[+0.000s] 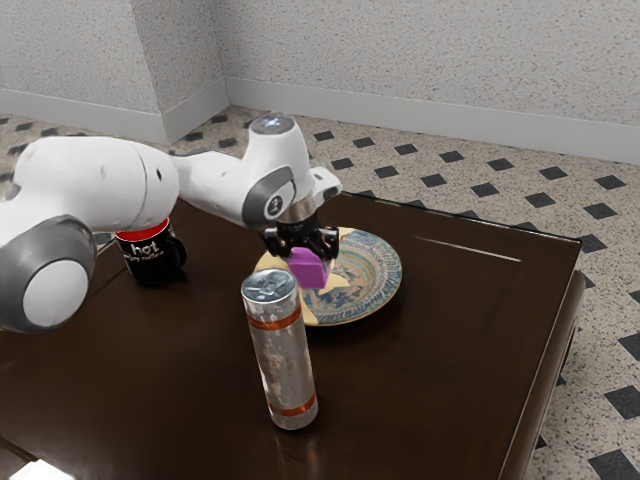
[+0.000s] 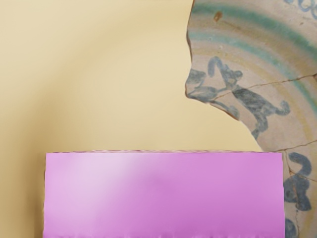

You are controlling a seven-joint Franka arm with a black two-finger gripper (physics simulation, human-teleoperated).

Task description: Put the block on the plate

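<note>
- And here's the black two-finger gripper (image 1: pixel 309 257) in the exterior view, pointing down over the plate and closed on the purple block, though the block's near face covers much of the grip.
- The purple, box-shaped block (image 1: pixel 312 270) is right there beneath the hand, over the round ceramic plate (image 1: pixel 380 282) with its cream patches and blue-grey pattern; whether its underside touches the plate, I can't tell.
- In front, a tall silver can with orange-red bands (image 1: pixel 283 355) stands upright, hiding part of the plate's rim.
- Over toward the exterior view's left, a black mug with a red inside and white lettering (image 1: pixel 152 262), its top partly tucked behind the white robot arm (image 1: pixel 100 180), itself cut off by the frame.
- Bottom corner of the dark brown table (image 1: pixel 430 400): a bright white shape (image 1: pixel 42 471), cropped, hard to name.
- Now the wrist view: the block looms large, cut off at the edge, covering part of the plate; beyond it, plain cream meets painted figures, green bands and fine cracks.
</note>
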